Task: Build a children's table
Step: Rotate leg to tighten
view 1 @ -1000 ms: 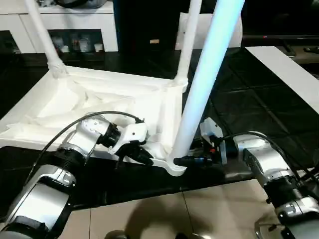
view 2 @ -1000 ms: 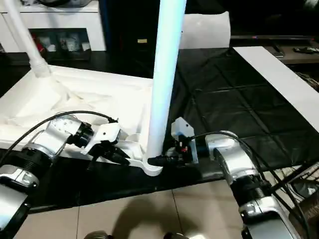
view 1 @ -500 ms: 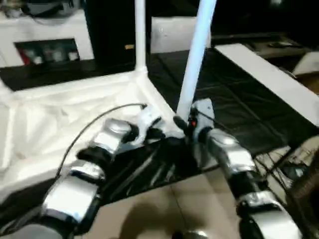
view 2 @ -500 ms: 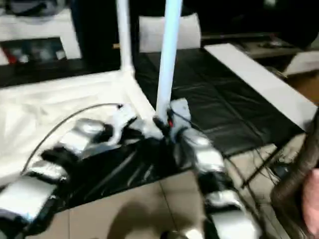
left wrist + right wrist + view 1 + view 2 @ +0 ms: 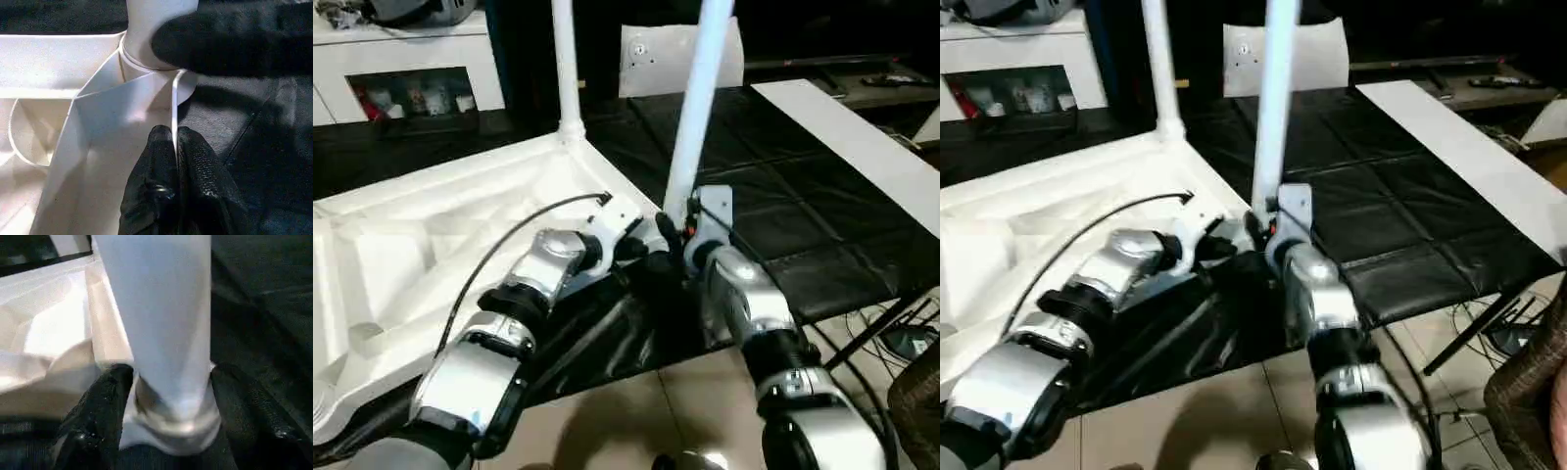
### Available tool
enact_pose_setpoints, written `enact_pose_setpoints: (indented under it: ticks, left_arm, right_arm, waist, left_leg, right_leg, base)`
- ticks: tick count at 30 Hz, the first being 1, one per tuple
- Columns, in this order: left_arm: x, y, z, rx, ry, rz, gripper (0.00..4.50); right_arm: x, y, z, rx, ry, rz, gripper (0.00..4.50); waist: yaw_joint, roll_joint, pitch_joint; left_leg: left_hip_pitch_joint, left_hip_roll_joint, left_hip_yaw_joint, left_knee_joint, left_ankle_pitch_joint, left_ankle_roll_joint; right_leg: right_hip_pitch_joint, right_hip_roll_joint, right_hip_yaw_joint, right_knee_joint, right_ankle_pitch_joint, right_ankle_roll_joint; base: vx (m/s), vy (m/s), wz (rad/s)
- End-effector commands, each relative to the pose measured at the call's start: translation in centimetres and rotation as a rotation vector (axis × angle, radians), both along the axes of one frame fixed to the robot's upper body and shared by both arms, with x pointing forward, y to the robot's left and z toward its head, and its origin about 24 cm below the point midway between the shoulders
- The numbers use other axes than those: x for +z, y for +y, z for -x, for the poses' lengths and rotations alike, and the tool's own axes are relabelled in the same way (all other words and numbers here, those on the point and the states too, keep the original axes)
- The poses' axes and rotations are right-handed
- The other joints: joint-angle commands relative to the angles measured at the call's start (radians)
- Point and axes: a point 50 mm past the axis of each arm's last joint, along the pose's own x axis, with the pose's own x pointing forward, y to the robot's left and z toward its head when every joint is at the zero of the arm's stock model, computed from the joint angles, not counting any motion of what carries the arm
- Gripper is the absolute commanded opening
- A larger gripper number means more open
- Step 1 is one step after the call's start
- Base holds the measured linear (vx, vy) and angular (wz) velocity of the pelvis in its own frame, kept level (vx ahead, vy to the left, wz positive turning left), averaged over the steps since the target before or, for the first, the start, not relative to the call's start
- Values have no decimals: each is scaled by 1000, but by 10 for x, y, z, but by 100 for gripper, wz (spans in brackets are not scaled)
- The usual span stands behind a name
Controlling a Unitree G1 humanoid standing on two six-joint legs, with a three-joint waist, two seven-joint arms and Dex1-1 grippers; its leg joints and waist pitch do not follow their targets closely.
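Our left gripper (image 5: 176, 147) is pinched shut on the thin upright rim of the tabletop (image 5: 431, 245), one black finger on each side of the wall, just beside the near corner socket. Our right gripper (image 5: 168, 406) has its two fingers on either side of the base of the near leg (image 5: 697, 108), where the leg enters that socket; the fingers sit right at the leg, but we cannot tell whether they press on it or stand slightly off it.

The tabletop lies upside down on a black quilted mat (image 5: 783, 196), its ribbed underside facing up, and its left part runs out of the head views. The near leg stands upright, with a slight lean, long axis vertical, and its top is cut off. A second leg (image 5: 564, 69) stands upright in the far corner socket, its top also cut off. Our grippers hide the corner where they meet.

A flat white plank (image 5: 862, 147) lies on the mat to our right. A white block (image 5: 656, 54) stands behind the legs, bearing a small mark we cannot read.
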Motion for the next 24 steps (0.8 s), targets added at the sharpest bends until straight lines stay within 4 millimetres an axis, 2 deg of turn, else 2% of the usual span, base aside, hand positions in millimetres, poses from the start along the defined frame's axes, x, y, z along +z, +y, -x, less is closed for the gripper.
enact_pose_setpoints:
  ticks: [1, 2, 3, 5, 6, 8, 9, 10, 11, 12, 13, 14, 15, 16, 18, 20, 24]
  left_arm:
    - [22, -14, -2, -76, -108, 102, 0]
    - [20, -6, -1, -114, -106, 75, 0]
    - [19, -1, -1, -129, -103, 61, 0]
    - [19, 3, 0, -151, -113, 43, 0]
    - [19, 7, 1, -197, -137, 21, 0]
    - [19, 14, 3, -290, -184, -47, 0]
    - [19, 19, 3, -318, -216, -107, 0]
    - [19, 19, 3, -318, -216, -107, 0]
    - [21, 21, 1, -316, -256, -136, 0]
    - [23, 21, -1, -310, -281, -151, 0]
    - [27, 20, -3, -299, -311, -155, 0]
    - [30, 19, -5, -289, -341, -155, 0]
    - [38, 14, -9, -270, -400, -155, 0]
    - [40, 12, -11, -255, -434, -169, 0]
    - [42, 10, -12, -252, -469, -191, 0]
    - [43, 9, -13, -246, -476, -193, 0]
    - [42, 8, -14, -221, -471, -158, 0]
  right_arm:
    - [-4, 15, 6, 91, 19, -10, 320]
    - [-1, 1, 12, 114, -15, -8, 320]
    - [0, -7, 16, 124, -30, 2, 337]
    - [1, -14, 20, 131, -49, 8, 356]
    - [3, -22, 25, 140, -72, 9, 356]
    - [6, -37, 37, 163, -94, 8, 359]
    - [6, -46, 46, 180, -101, 28, 392]
    - [6, -46, 46, 180, -101, 28, 392]
    - [7, -51, 53, 187, -107, 49, 399]
    - [7, -54, 57, 190, -111, 64, 409]
    - [7, -56, 62, 194, -110, 71, 423]
    - [7, -57, 66, 198, -108, 73, 423]
    - [6, -59, 74, 216, -102, 78, 436]
    - [5, -60, 77, 210, -95, 77, 445]
    - [4, -62, 79, 186, -89, 78, 449]
    - [3, -64, 79, 163, -88, 83, 449]
    - [5, -67, 82, 135, -87, 99, 449]
  waist:
    - [4, -14, -81]
    - [3, -21, -81]
    - [12, -19, -79]
    - [13, -18, -80]
    - [10, -19, -79]
    - [15, -12, -78]
    - [19, -6, -80]
    - [18, -10, -81]
    - [18, 1, -81]
    - [16, -6, -81]
    - [18, 0, -80]
    - [18, -2, -79]
    - [23, 0, -83]
    - [25, 2, -82]
    - [24, -1, -84]
    - [23, 2, -85]
    - [20, -1, -87]
  left_leg:
    - [-24, 20, 7, -59, -76, 107]
    - [-24, 20, 8, -58, -75, 108]
    - [-22, 21, 8, -59, -71, 116]
    - [-22, 24, 7, -60, -65, 124]
    - [-25, 23, 7, -61, -73, 114]
    - [-16, 24, 7, -63, -92, 111]
    - [-18, 32, 6, -64, -83, 114]
    - [-21, 36, 3, -64, -72, 114]
    - [-19, 37, 1, -67, -75, 109]
    - [-21, 35, 4, -64, -87, 104]
    - [-19, 35, 4, -65, -97, 97]
    - [-21, 35, 4, -66, -102, 96]
    - [-17, 36, 4, -64, -100, 95]
    - [-16, 40, 4, -64, -100, 98]
    - [-24, 40, 1, -65, -93, 94]
    - [-23, 38, 2, -65, -87, 95]
    - [-26, 38, 3, -61, -56, 108]
  right_leg:
    - [77, -54, 54, -89, -349, -115]
    - [77, -52, 53, -90, -349, -112]
    - [79, -51, 55, -91, -341, -98]
    - [78, -52, 54, -91, -331, -95]
    - [78, -53, 52, -94, -360, -94]
    - [72, -52, 53, -104, -393, -71]
    - [74, -53, 53, -99, -359, -74]
    - [76, -52, 52, -92, -312, -79]
    - [75, -54, 52, -90, -304, -92]
    - [76, -53, 50, -93, -305, -93]
    - [75, -55, 50, -95, -316, -98]
    - [75, -54, 50, -99, -324, -94]
    - [74, -54, 51, -98, -307, -95]
    - [72, -53, 52, -96, -282, -109]
    - [79, -57, 49, -91, -267, -117]
    - [78, -58, 49, -92, -264, -124]
    - [80, -60, 51, -87, -202, -149]
  base:
    - [0, 0, 0]
    - [0, 0, 0]
    - [0, 0, 0]
    - [0, 0, 0]
    - [0, 0, 0]
    - [0, 0, 0]
    - [0, 0, 0]
    - [0, 0, 0]
    - [0, 0, 0]
    - [0, 0, 0]
    - [0, 0, 0]
    - [0, 0, 0]
    - [0, 0, 0]
    - [0, 0, 0]
    - [0, 0, 0]
    - [0, 0, 0]
    - [0, 0, 0]
